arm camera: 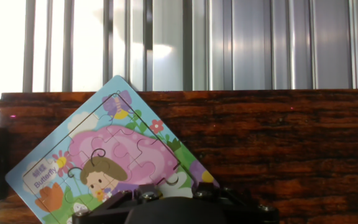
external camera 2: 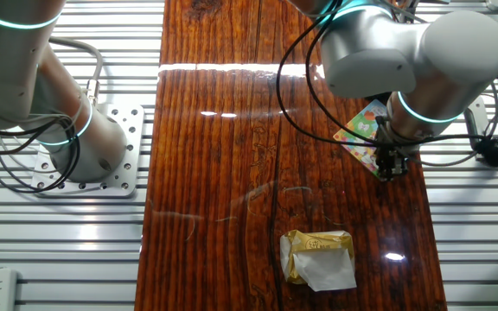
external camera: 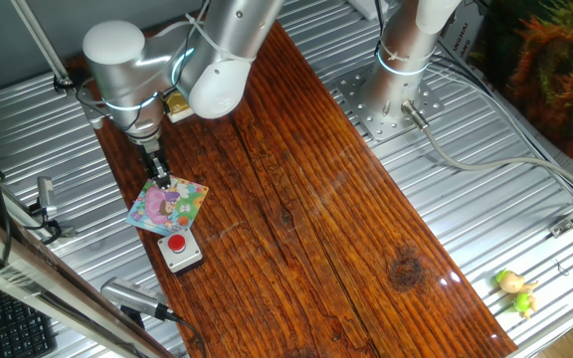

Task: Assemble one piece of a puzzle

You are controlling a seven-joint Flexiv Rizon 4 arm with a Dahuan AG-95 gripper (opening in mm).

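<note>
arm vertical | gripper [external camera: 161, 180] tip-down over puzzle [external camera: 169, 205] edge | jaws unclear

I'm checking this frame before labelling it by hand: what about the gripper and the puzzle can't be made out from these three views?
- Gripper opening: fingertips too small in one fixed view, cut off by the bottom edge in the hand view.
- Puzzle: near corner hidden behind the gripper body in the hand view; mostly covered by the arm in the other fixed view.
- Whether a piece is held or missing: cannot tell.
</note>
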